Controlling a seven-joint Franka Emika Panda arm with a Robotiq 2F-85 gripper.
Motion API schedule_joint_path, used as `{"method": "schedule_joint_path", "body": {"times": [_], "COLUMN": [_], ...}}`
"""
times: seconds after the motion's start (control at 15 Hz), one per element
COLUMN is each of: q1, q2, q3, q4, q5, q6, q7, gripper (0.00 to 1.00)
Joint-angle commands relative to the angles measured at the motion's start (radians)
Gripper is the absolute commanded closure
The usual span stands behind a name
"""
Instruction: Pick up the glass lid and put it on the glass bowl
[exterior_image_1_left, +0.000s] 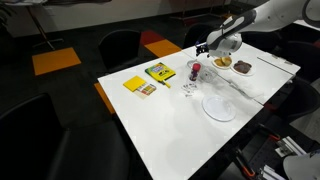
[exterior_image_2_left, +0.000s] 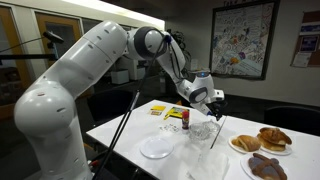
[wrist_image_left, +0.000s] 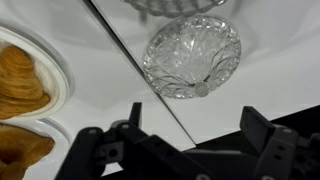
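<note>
The claw (wrist_image_left: 190, 125) hangs wide and empty over the table (wrist_image_left: 265, 85) — glass lid (wrist_image_left: 190, 52) at 12 o'clock, roundish, ribs fanning from a knob at its 6 o'clock edge.

White table (exterior_image_1_left: 165, 135): glass bowl (exterior_image_2_left: 202, 130), disc (exterior_image_1_left: 219, 108), plates (exterior_image_2_left: 233, 146), boxes (exterior_image_1_left: 158, 71).

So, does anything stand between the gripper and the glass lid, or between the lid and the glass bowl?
Nothing visible does. In the wrist view, only bare table separates the open gripper from the glass lid, and the glass bowl sits just beyond it.
</note>
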Motion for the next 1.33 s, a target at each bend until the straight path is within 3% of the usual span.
{"method": "schedule_joint_path", "body": {"times": [0.0,0.53,1.0,1.27], "q1": [-0.005,-0.026,-0.013,-0.046], "q2": [0.037,0.080,0.068,0.048], "q3": [-0.023,0.006,-0.005,0.083], "q4": [0.060,0.132,0.109,0.099], "q5": [-0.031,-0.028,-0.029,-0.010], "q6": [-0.026,-0.038,-0.009,-0.012], "q7": [0.051,0.052,0.060,0.022], "gripper": [0.00,0.00,0.00,0.00]}}
